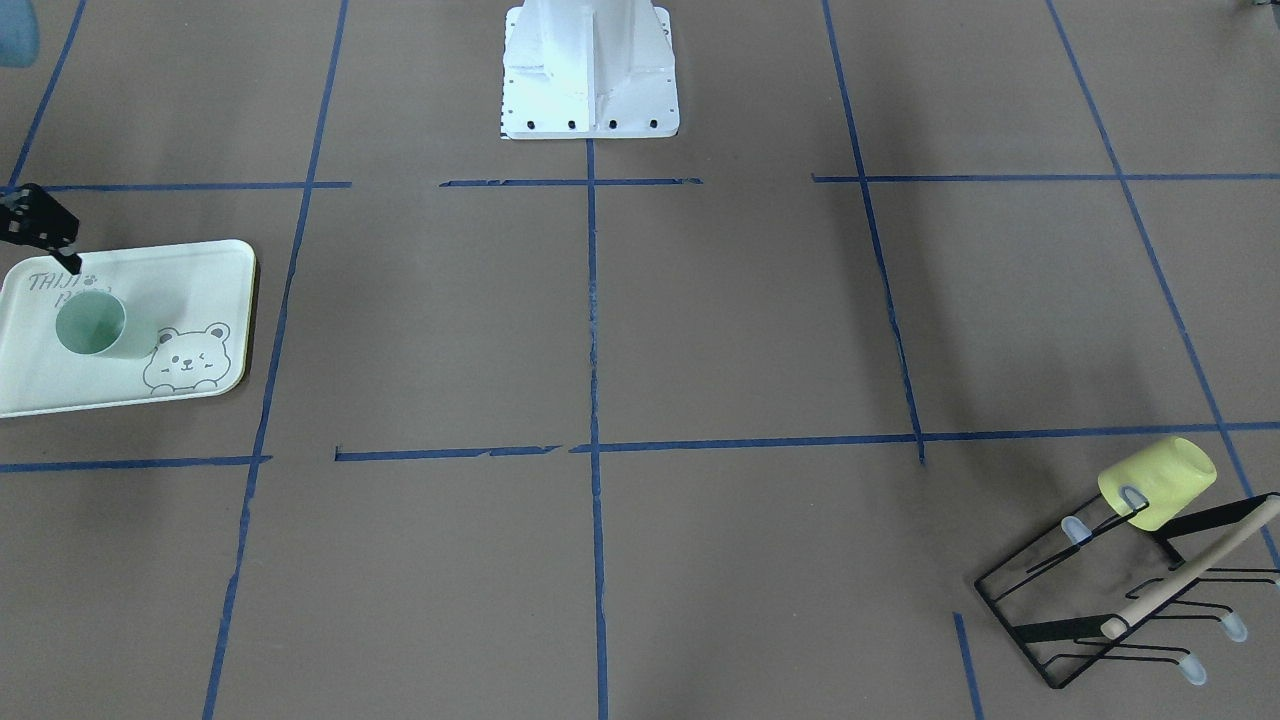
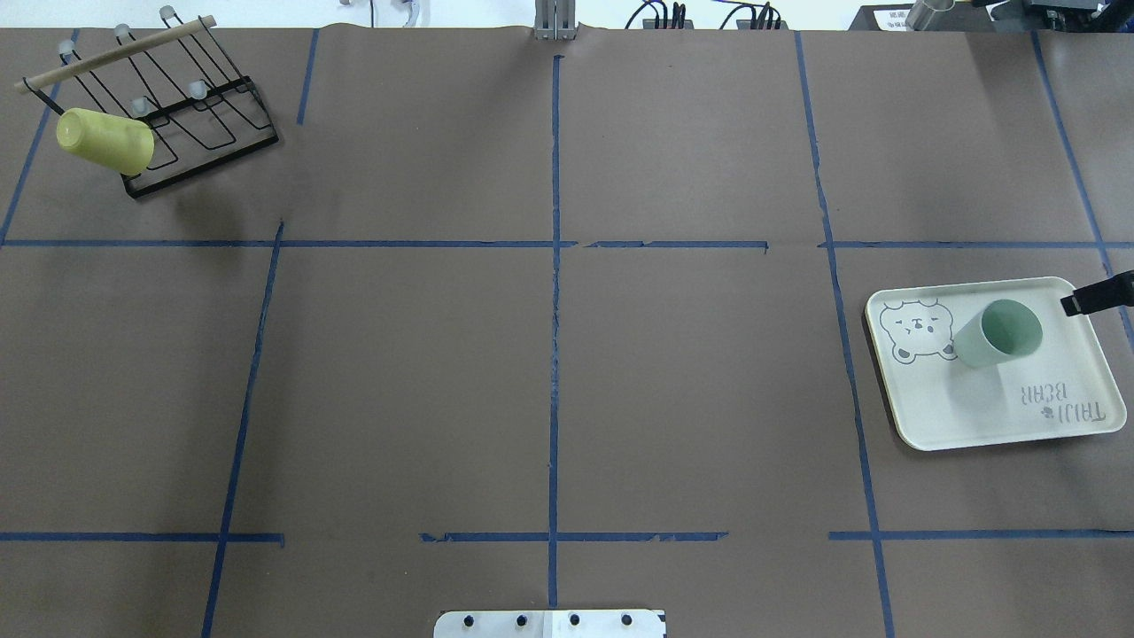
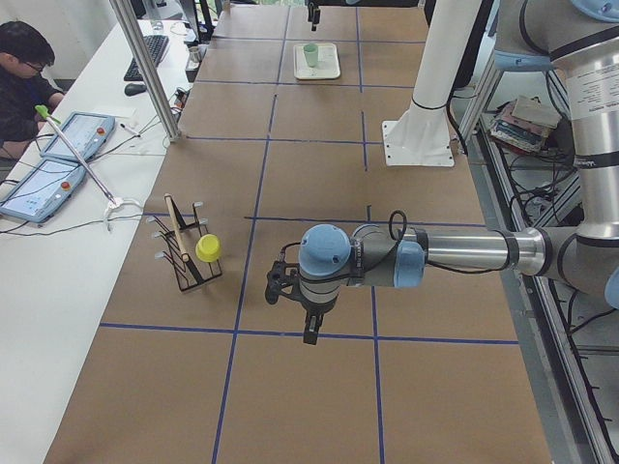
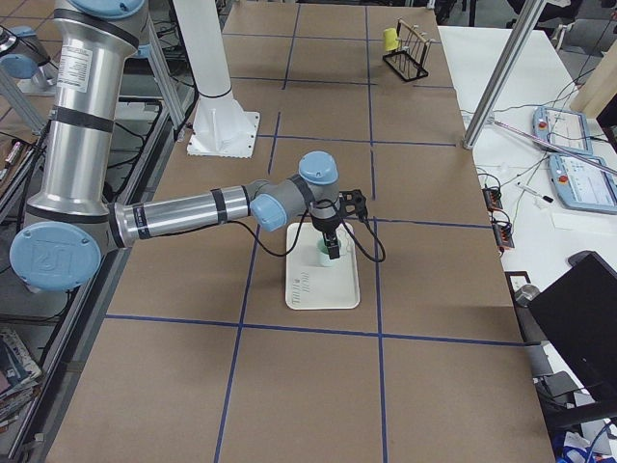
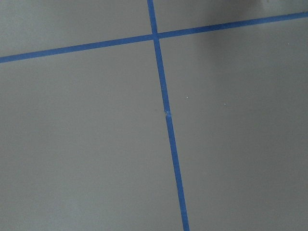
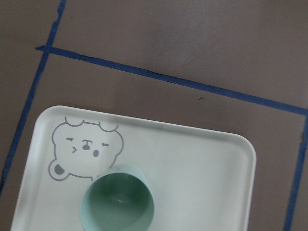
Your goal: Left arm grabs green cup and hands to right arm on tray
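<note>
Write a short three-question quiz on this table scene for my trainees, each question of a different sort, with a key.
1. True or false: the green cup stands upright on the tray.
2. Where is the yellow cup? A) on the tray B) on a prong of the black wire rack C) inside the green cup
3. Fill in: the drawing on the tray beside the green cup shows a ____.
Key: 1 true; 2 B; 3 bear.

Open bench (image 2: 549,381) runs between the wire rack (image 2: 213,115) — yellow cup (image 2: 104,140) hung on it — and the tray (image 2: 974,416), where the right tool (image 2: 1099,295) hangs near the green cup (image 2: 997,335).
</note>
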